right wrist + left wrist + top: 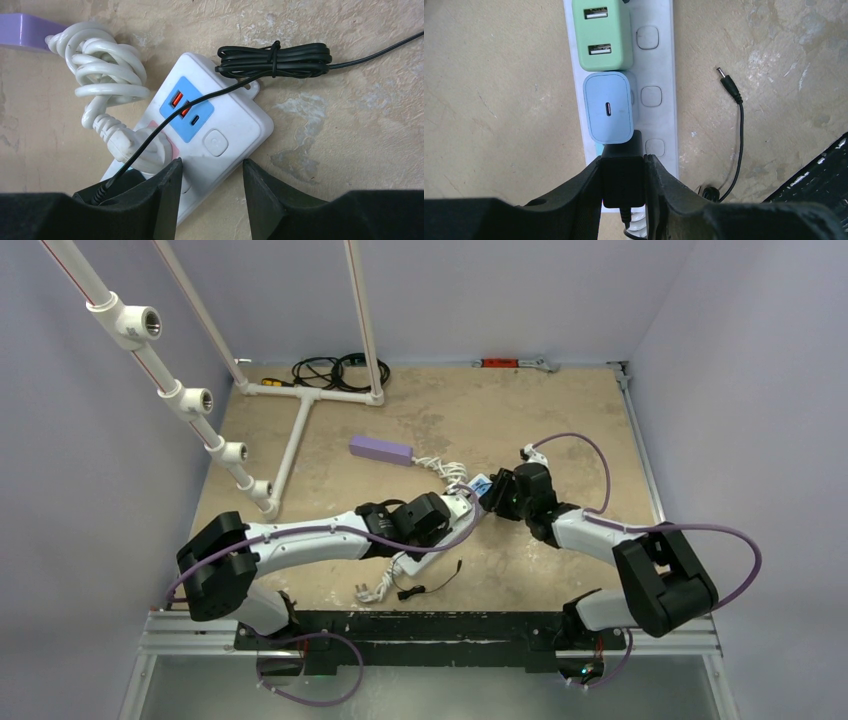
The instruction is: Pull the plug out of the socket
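Top view: the socket (414, 562) lay mid-table, its long axis diagonal from near-left to far-right, the purple box (380, 450) beyond it. Left wrist view: the left gripper (624, 162) was clenched on the black plug (623, 185), seated next to the blue adapter (608, 107) and the green adapter (604, 35). The plug looked rigid and probably tight, best held by its flat sides and drawn straight out. Right wrist view: the right gripper (211, 165) stood spread, straddling the strip's switch end. The strip looked light and likely to lift unless pinned; its white cord (105, 75) was bundled alongside.

socket (659, 65) cropped at top, plug (623, 172) prongs hidden
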You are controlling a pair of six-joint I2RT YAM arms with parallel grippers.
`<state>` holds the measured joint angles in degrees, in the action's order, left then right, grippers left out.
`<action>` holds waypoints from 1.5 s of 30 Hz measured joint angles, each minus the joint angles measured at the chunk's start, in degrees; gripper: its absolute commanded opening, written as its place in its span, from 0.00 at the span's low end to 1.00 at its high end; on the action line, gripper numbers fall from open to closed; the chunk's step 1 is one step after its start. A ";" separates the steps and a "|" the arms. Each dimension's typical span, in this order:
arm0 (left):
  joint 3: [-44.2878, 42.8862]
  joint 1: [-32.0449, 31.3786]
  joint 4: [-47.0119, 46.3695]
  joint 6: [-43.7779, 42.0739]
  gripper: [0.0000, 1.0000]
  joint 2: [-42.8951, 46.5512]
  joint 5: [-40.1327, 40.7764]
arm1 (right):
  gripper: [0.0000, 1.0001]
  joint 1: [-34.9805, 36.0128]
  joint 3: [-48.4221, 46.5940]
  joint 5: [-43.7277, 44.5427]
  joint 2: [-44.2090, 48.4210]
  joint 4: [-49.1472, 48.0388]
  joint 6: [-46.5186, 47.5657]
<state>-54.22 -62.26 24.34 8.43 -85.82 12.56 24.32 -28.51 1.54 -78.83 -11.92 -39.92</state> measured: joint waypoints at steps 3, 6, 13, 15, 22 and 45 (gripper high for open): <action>0.00 -0.50 0.22 0.07 0.00 0.00 1.22 | 0.50 0.02 -0.44 -0.09 -0.50 0.07 -0.09; 0.02 -0.20 0.22 0.02 0.00 0.02 0.96 | 0.49 0.04 -0.72 -0.11 -0.74 0.15 -0.11; 0.02 6.01 0.39 -0.09 0.00 0.72 -7.93 | 0.49 0.04 -0.74 -0.07 -0.74 0.17 -0.11; 0.02 8.35 0.59 -0.13 0.00 0.90 -10.82 | 0.49 0.04 -0.76 -0.07 -0.76 0.15 -0.11; 0.11 10.51 0.68 -0.74 0.00 1.09 -13.38 | 0.49 0.02 -1.05 -0.13 -1.29 -0.11 -0.09; 2.43 3.72 0.17 -2.25 0.00 3.45 -2.12 | 0.50 0.04 -1.18 -0.76 -1.42 -0.15 -0.11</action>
<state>-51.79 -58.54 24.51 6.17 -82.37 10.44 24.36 -29.69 0.78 -80.25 -12.08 -40.03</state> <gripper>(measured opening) 0.304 0.498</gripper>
